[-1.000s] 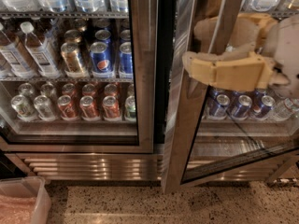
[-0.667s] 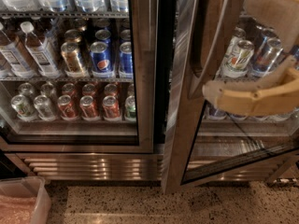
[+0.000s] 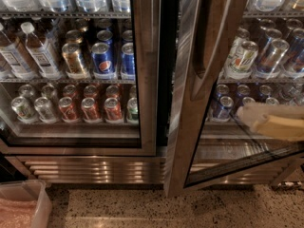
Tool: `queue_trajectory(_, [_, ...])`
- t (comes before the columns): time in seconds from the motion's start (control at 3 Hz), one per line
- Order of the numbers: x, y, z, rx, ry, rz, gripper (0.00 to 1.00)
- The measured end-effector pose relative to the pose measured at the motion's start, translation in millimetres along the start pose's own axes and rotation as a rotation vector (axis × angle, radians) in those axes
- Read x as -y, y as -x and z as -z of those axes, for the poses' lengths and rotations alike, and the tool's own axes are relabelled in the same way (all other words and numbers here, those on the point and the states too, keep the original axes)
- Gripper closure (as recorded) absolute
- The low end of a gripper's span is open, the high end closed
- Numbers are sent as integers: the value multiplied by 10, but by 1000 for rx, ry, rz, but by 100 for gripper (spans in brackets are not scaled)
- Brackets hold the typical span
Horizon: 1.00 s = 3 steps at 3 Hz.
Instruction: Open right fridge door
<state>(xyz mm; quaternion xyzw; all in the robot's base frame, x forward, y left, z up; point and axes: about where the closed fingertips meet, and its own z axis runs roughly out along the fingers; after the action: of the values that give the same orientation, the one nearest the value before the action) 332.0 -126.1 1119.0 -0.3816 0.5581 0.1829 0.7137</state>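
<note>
Steel-framed right fridge door (image 3: 184, 127) stands ajar, Pepsi cans (image 3: 102, 61) to its left, cream hand (image 3: 276, 122) before its glass, grip cannot be told.

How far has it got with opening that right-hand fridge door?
Done: the right glass fridge door in its brushed steel frame already stands ajar, its bottom edge angled out from the cabinet, unlike the shut twin left door. In hand: the beige tool sits low at the right edge, by the pane; contact cannot be judged. Left: probably swinging the door wider.
</note>
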Motion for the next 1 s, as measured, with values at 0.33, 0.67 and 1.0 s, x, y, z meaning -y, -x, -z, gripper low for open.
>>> queue_trajectory(0.33, [3,22,4,6,-5,4,0])
queue_trajectory(0.67, [-178,-301,-336,-18,118,-81,0])
queue_trajectory(1.0, [-306,-584,-555,-38,202,-160,0])
